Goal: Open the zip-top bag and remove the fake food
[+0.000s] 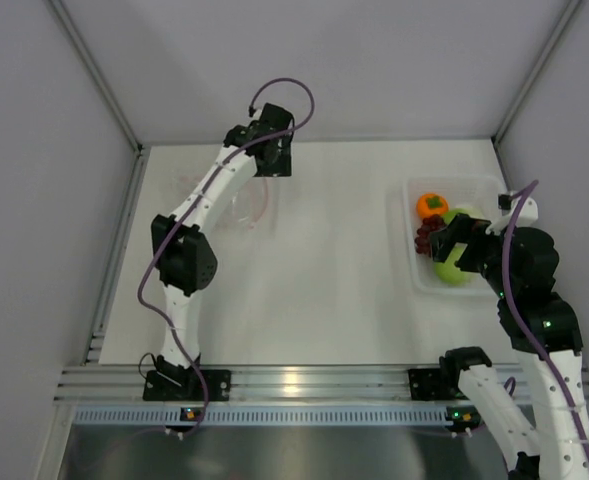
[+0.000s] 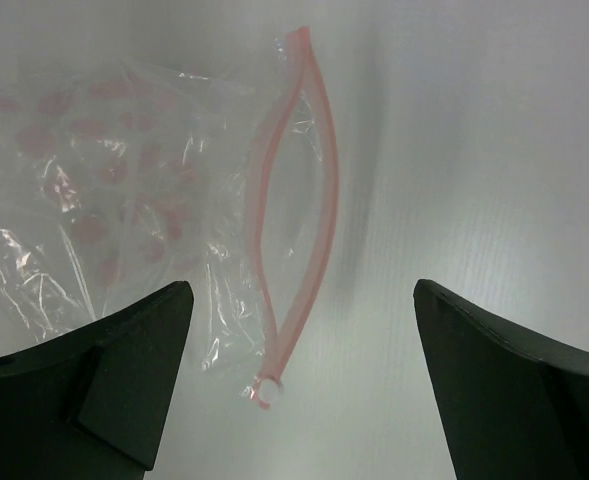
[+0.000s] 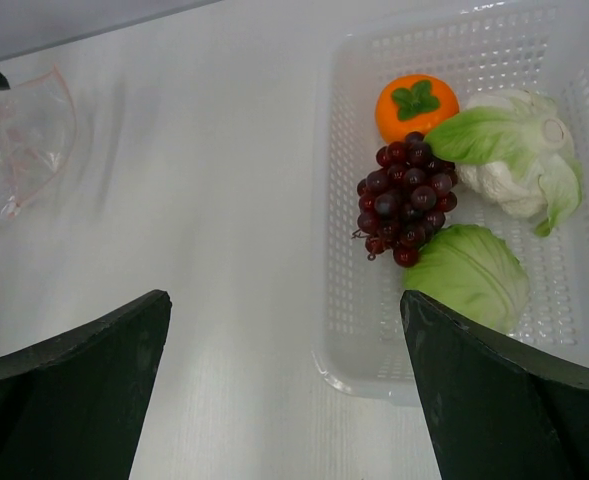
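Nearest us, at the right of the top view, our right gripper hangs with its jaws spread wide and nothing between them, above the clear tray. The fake food lies inside that tray: an orange fruit, a grape bunch, a leafy vegetable and a round green piece. Farther off, at upper middle, our left gripper gapes just as wide over the zip-top bag, which lies flat on the table with its pink zip strip parted.
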